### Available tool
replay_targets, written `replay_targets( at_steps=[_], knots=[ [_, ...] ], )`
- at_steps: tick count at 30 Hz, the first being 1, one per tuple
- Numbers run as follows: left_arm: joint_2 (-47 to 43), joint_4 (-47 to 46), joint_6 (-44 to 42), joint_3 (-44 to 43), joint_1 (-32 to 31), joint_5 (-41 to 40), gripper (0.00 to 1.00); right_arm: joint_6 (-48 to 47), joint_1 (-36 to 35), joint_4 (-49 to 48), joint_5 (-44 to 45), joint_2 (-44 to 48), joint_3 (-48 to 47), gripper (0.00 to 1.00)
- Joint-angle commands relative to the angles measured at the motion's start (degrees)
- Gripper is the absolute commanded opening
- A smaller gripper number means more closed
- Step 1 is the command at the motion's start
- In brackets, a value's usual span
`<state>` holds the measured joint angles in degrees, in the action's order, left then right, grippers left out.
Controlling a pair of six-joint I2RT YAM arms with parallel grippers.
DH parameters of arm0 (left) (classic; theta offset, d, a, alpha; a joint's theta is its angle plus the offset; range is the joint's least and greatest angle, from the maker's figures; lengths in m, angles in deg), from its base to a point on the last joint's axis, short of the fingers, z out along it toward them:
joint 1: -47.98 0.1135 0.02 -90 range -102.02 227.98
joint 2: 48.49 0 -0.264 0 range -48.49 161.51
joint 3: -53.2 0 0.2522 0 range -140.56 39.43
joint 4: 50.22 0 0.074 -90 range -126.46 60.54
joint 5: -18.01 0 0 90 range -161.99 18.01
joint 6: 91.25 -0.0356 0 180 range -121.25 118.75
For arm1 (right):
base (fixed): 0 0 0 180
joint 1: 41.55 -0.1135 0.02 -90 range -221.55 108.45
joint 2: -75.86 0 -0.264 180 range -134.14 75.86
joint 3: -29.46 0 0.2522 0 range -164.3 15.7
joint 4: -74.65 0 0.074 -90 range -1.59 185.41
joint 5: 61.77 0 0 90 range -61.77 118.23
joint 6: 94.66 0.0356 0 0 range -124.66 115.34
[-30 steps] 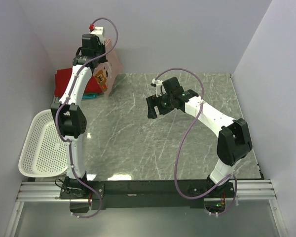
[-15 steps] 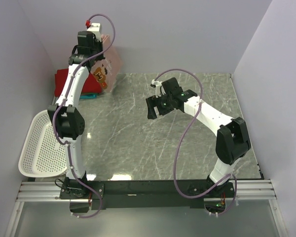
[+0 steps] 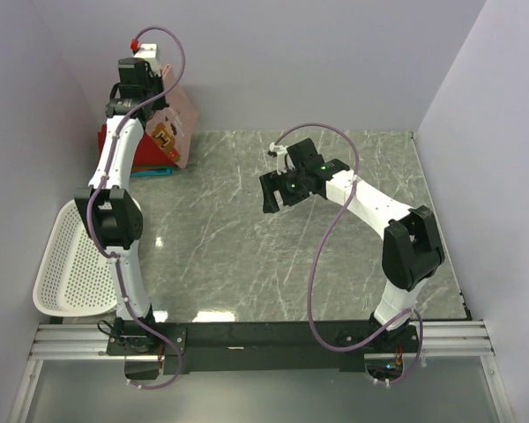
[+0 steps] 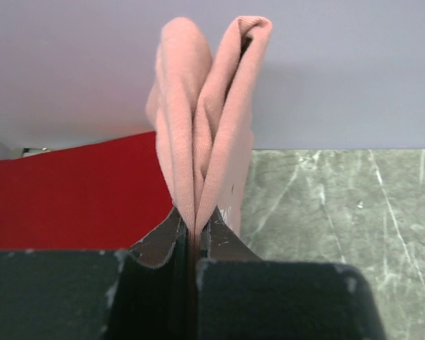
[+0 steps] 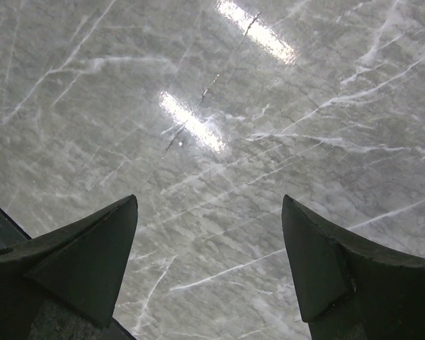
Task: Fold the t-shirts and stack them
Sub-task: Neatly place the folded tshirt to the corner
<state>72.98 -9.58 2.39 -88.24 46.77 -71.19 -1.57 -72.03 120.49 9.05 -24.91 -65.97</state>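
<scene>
Pink t-shirt (image 3: 181,119) hangs bunched at upper left, above the red t-shirt (image 4: 78,184) and teal t-shirt (image 3: 155,173), with only a thin fold pinched in the left gripper (image 4: 191,237). So slight a bite could slip and drop it askew on the stack. Right gripper (image 5: 209,205), spread and empty at centre, looks too far off to steady it.
</scene>
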Motion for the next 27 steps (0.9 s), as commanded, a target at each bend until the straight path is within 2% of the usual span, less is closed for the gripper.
replay_targets(
  at_steps=[1,3,12,19,27],
  knots=[
    [-0.8,-4.64,-0.48,-0.2,1.04,1.05,0.0,-0.02,0.07,-0.08,-0.51,-0.39,-2.71,0.89],
    [-0.01,-4.29,-0.39,-0.73,3.4,1.4,0.0,-0.1,0.16,-0.08,-0.51,-0.39,-2.62,0.89],
    [2.28,-3.67,-2.49,-2.66,6.66,2.63,0.0,0.07,-0.02,-0.26,-0.24,-0.57,-2.7,0.89],
    [1.75,-6.13,-6.89,-0.29,8.51,1.58,0.0,0.07,-0.37,0.09,0.11,-1.36,-3.41,0.89],
    [4.39,-5.51,-8.91,-3.72,12.02,2.37,0.0,-0.1,-0.55,0.44,0.46,-1.8,-3.85,0.89]
  ],
)
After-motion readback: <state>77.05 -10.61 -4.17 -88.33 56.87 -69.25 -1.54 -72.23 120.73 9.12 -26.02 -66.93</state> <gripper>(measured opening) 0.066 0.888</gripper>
